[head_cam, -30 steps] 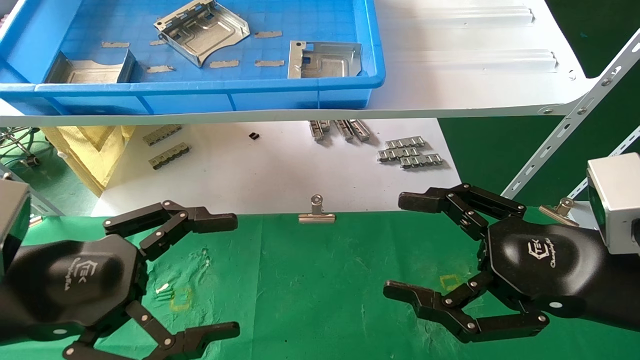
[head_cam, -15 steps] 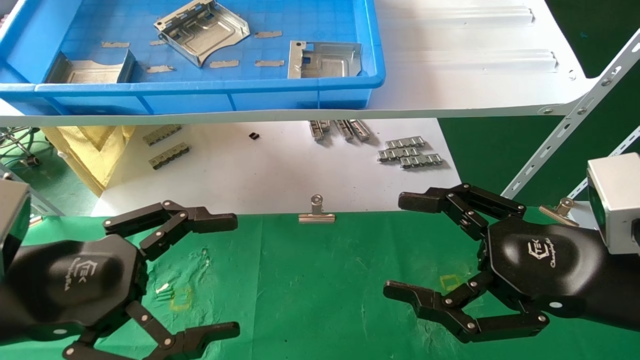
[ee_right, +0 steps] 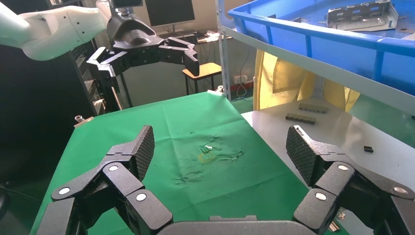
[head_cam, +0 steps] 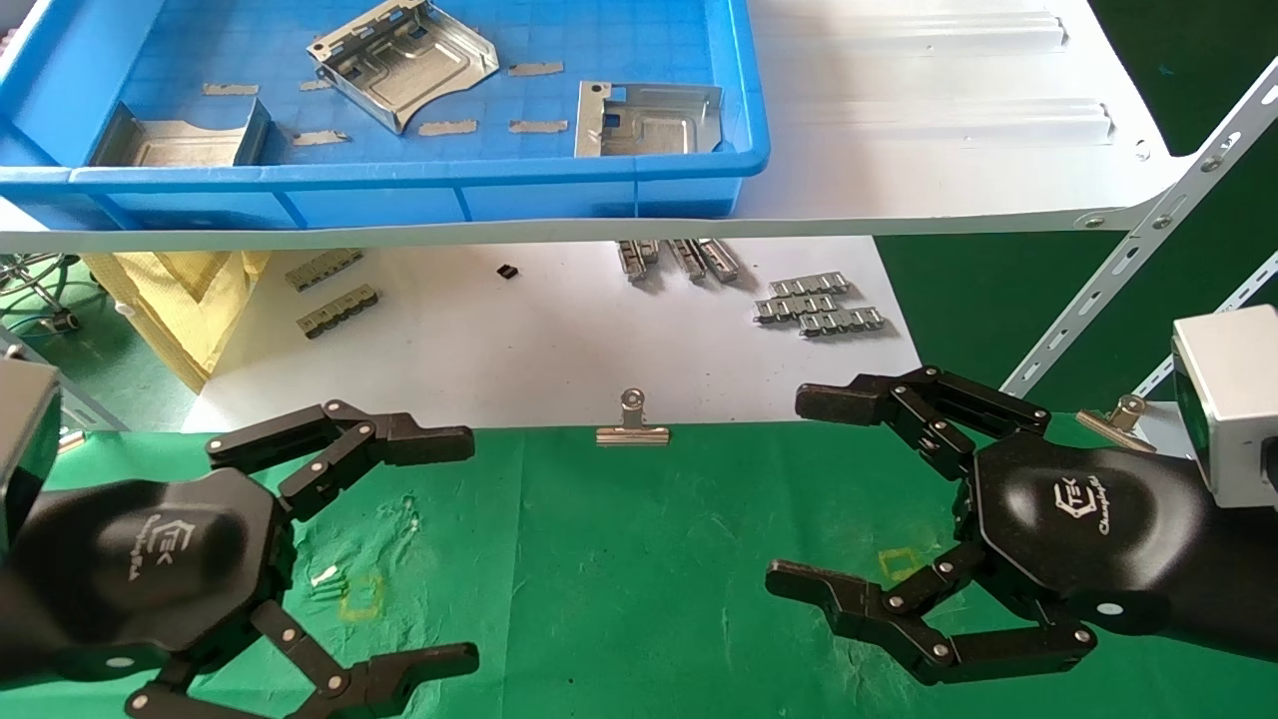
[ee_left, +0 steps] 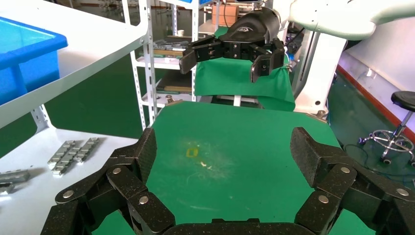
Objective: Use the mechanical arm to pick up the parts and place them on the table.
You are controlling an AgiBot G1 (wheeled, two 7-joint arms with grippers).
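Three silver sheet-metal parts lie in a blue bin (head_cam: 599,195) on the white shelf: one at its left (head_cam: 180,140), one tilted in the middle (head_cam: 404,65), one at the right (head_cam: 649,120). My left gripper (head_cam: 454,544) hovers open and empty over the green-cloth table (head_cam: 639,559) at the near left; it also shows in its wrist view (ee_left: 222,152). My right gripper (head_cam: 809,494) is open and empty over the table at the near right, also in its wrist view (ee_right: 220,147). Both are at about the bin's height.
A white board (head_cam: 559,340) behind the cloth carries grey link strips (head_cam: 819,305) and more strips (head_cam: 334,290). A silver binder clip (head_cam: 632,424) grips the cloth's far edge. Yellow square outlines (head_cam: 361,596) mark the cloth. A slanted shelf brace (head_cam: 1128,270) stands at the right.
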